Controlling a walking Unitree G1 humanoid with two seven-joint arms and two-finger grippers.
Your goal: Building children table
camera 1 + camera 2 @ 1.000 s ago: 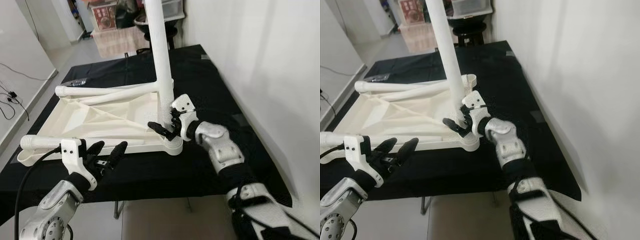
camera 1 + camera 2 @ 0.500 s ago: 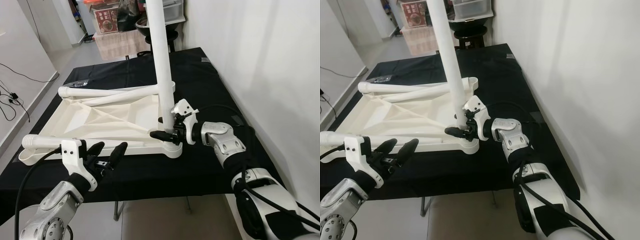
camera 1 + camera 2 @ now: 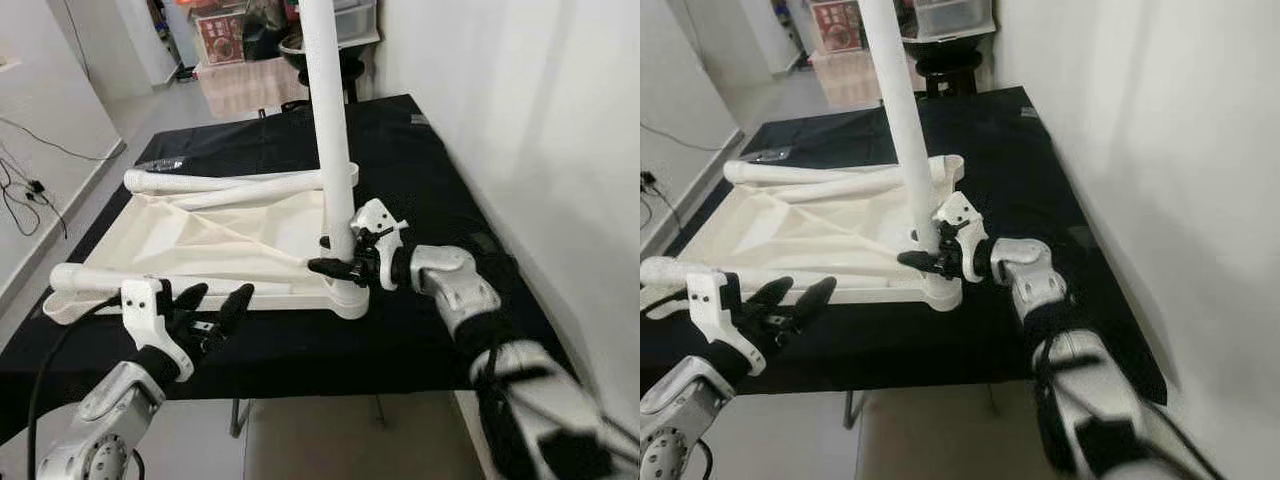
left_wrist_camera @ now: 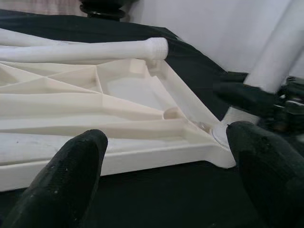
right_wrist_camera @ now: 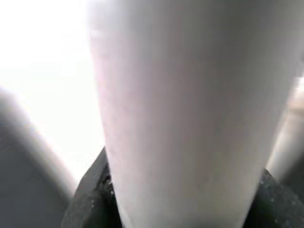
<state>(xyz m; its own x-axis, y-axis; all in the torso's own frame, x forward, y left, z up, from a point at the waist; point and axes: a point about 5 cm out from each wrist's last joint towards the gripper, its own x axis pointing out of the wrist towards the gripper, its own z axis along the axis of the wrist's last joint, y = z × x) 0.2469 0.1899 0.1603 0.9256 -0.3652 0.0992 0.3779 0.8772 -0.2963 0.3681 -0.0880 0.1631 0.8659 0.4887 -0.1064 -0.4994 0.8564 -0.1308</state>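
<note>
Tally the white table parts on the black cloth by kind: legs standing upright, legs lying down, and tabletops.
Upright leg: 1
Lying legs: 2
Tabletop, upside down: 1
Total: 4

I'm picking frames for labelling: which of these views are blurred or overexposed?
Left and right eye views: the table top is sharp, but the right arm's lower part smears near the bottom edge. Left wrist view: the black fingers are soft, the ribs sharper. Right wrist view: the upright leg is out of focus, with a blown-out white background.
</note>
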